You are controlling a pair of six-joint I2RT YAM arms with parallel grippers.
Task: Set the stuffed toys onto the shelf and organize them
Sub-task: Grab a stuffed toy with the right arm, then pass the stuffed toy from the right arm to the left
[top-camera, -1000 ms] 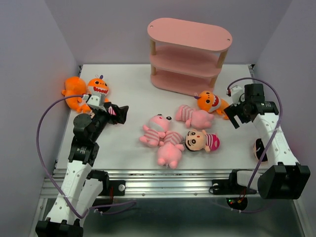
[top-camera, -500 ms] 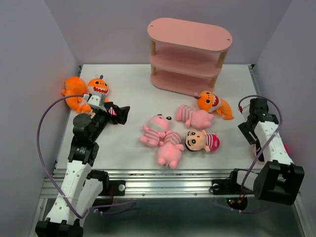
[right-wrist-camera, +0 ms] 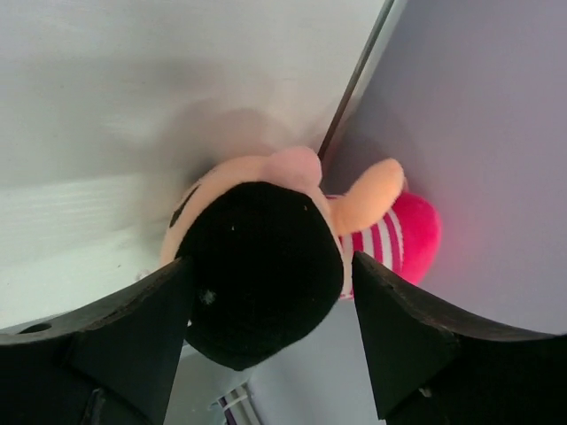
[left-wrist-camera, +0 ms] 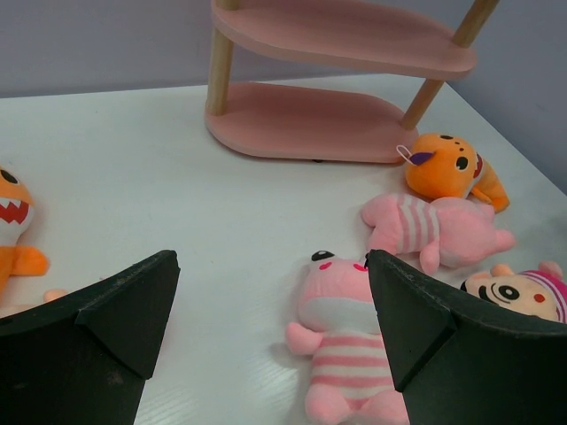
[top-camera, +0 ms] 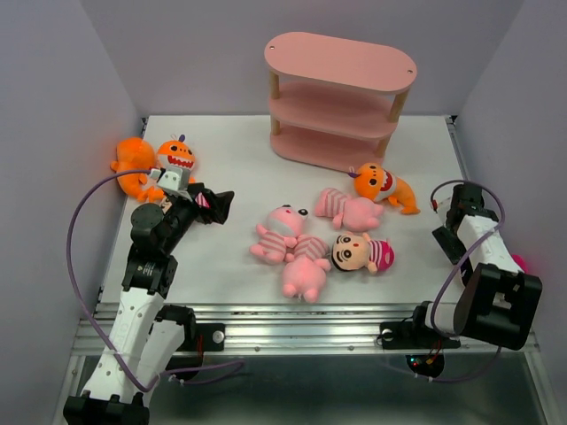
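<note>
Swung away from the monster (top-camera: 383,184) by the shelf (top-camera: 339,97), the right gripper (right-wrist-camera: 270,261) now hangs low at the bench's (top-camera: 230,168) right edge. Its fingers (right-wrist-camera: 115,345) stand apart, one on each side of a doll's (right-wrist-camera: 239,186) black-haired head and close against the hair. Whether they press it cannot be told. That doll lies at the right edge, against the side wall.

The left gripper (left-wrist-camera: 272,266) has not stirred. Its fingers are spread wide and hold nothing, above the bench near the left edge. Beside it lie two more monsters (top-camera: 173,159). Mid-bench lie three pigs (top-camera: 282,232) and a second doll (top-camera: 363,251), bunched together. The shelf stands at the far edge, and the monster is just in front of its right end.
</note>
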